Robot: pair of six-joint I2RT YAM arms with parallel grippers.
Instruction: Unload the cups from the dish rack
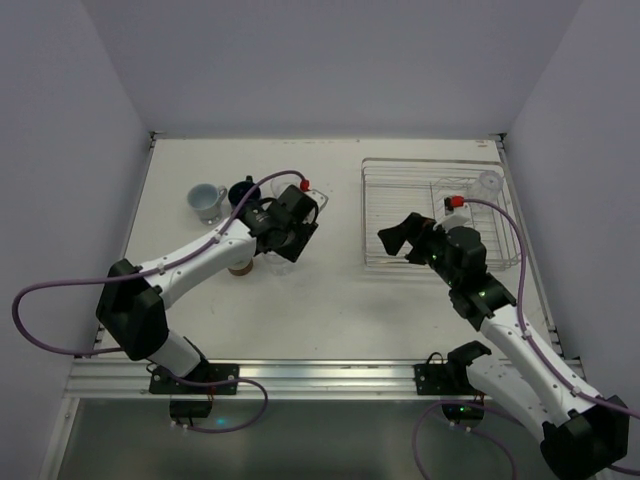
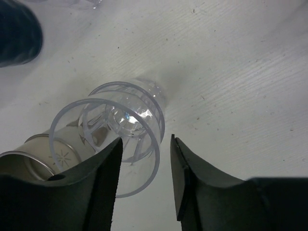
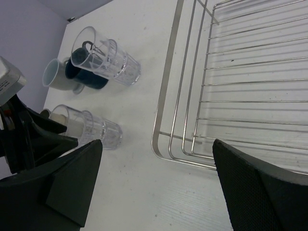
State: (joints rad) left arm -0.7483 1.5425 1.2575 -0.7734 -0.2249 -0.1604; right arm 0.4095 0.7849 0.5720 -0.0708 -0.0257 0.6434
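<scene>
The dish rack sits on the right half of the white surface. Its wire floor is mostly bare, and one clear glass stands in its far right corner.

The other cups stand out on the surface to the left of the rack. A pale mug is furthest left, with a navy mug just beside it on its right. In the right wrist view a second clear glass stands against the navy mug on the side toward the rack. Nearer the arms, a brown cup with a cream top and a third clear glass stand close together.

The left pincer points down over this third glass. Its jaws are narrowly apart, and the right side of the glass rim lies in the gap between them. Whether either finger touches the glass cannot be told.

The right pincer is spread wide and holds nothing. It hovers at the near left corner of the rack, facing left toward the cups.
</scene>
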